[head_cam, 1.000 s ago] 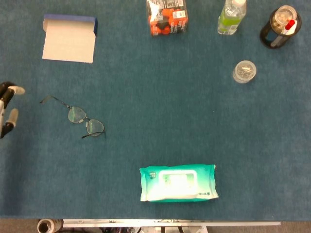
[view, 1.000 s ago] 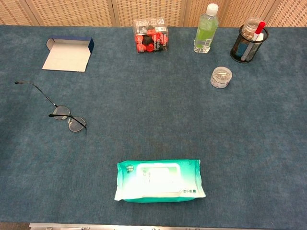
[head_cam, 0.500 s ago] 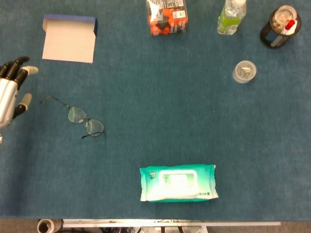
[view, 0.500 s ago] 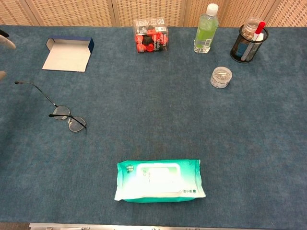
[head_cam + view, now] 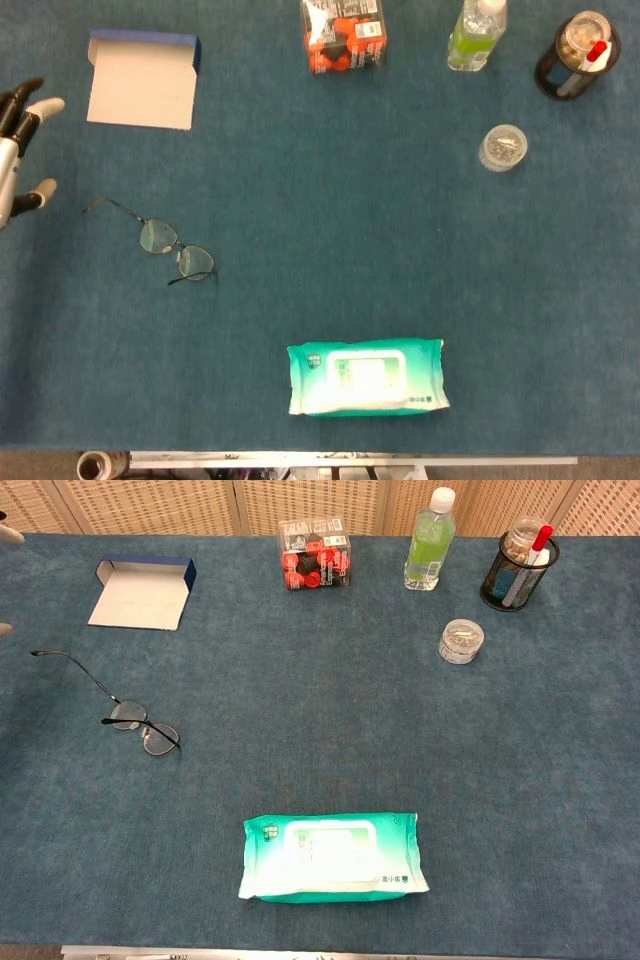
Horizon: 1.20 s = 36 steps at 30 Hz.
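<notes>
My left hand [image 5: 17,150] shows at the far left edge of the head view, its fingers spread and holding nothing. It hovers left of the open blue-and-white box [image 5: 141,88] and above-left of the wire-rimmed glasses [image 5: 160,241]. In the chest view only its fingertips [image 5: 6,535] peek in at the left edge, near the glasses [image 5: 128,715] and the box [image 5: 142,592]. A green pack of wet wipes [image 5: 366,376] [image 5: 333,857] lies near the table's front edge. My right hand is in neither view.
Along the back stand a clear box of red items [image 5: 344,35] [image 5: 315,554], a green bottle [image 5: 475,35] [image 5: 428,540], a black mesh pen cup [image 5: 575,55] [image 5: 517,565] and a small clear jar [image 5: 502,147] [image 5: 460,640]. Blue cloth covers the table [image 5: 330,220].
My left hand came in from the left edge, rose toward the back of the table beside the box, then drew slightly back to the left. Nothing on the table moved.
</notes>
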Tool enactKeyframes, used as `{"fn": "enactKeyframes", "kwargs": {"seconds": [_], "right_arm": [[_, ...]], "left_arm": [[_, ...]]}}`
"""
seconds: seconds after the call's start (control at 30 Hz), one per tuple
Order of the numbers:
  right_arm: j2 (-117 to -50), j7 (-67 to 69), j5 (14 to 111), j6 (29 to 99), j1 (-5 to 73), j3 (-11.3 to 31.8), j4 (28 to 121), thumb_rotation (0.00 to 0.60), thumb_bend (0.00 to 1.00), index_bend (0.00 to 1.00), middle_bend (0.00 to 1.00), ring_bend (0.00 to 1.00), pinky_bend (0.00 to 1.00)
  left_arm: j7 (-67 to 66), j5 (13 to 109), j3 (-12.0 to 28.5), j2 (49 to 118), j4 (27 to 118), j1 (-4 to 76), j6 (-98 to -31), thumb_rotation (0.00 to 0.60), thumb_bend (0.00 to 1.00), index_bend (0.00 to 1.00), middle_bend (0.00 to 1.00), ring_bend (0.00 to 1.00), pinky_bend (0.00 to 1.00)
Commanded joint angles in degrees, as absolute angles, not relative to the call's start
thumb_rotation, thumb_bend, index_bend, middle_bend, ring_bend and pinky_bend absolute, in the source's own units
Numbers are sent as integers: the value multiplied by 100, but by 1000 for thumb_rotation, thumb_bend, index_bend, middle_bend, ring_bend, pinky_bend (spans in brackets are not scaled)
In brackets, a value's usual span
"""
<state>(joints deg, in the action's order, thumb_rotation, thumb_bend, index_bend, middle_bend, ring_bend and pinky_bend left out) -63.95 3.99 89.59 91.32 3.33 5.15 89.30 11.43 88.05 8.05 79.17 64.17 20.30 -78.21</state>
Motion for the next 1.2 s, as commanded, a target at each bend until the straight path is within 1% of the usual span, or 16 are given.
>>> {"fn": "enactKeyframes", "kwargs": {"seconds": [0.03, 0.2, 0.37, 0.57, 0.87, 1.2], "right_arm": [[-6398, 395, 8952, 9122, 337, 517, 8928, 600, 411, 586, 398, 365, 445], [-6398, 396, 8937, 9119, 337, 526, 8928, 600, 411, 586, 398, 365, 445], [-6399, 396, 8937, 9117, 338, 527, 8925, 600, 411, 586, 398, 365, 445], [-6395, 401, 8932, 9118, 337, 531, 8928, 600, 411, 586, 398, 365, 445], [-6405, 376, 8936, 9097, 343, 522, 8930, 600, 411, 586, 398, 365, 445], [-6405, 375, 8918, 9083, 345, 527, 8924, 600, 411, 586, 398, 365, 445]], "left_arm": [[1693, 8797, 816, 8178, 5905, 2172, -7765, 600, 69, 196, 126, 172, 261], [2314, 8784, 759, 8370, 5488, 2251, -7675, 600, 51, 184, 119, 167, 256], [2597, 8779, 691, 8582, 5196, 2256, -7709, 600, 51, 179, 119, 167, 256], [2731, 8786, 601, 8686, 5044, 2256, -7700, 600, 51, 179, 119, 167, 256], [2820, 8755, 558, 8635, 5258, 2261, -7692, 600, 51, 179, 120, 166, 256], [2852, 8863, 457, 8607, 5704, 2255, -7815, 600, 50, 181, 120, 166, 256]]}}
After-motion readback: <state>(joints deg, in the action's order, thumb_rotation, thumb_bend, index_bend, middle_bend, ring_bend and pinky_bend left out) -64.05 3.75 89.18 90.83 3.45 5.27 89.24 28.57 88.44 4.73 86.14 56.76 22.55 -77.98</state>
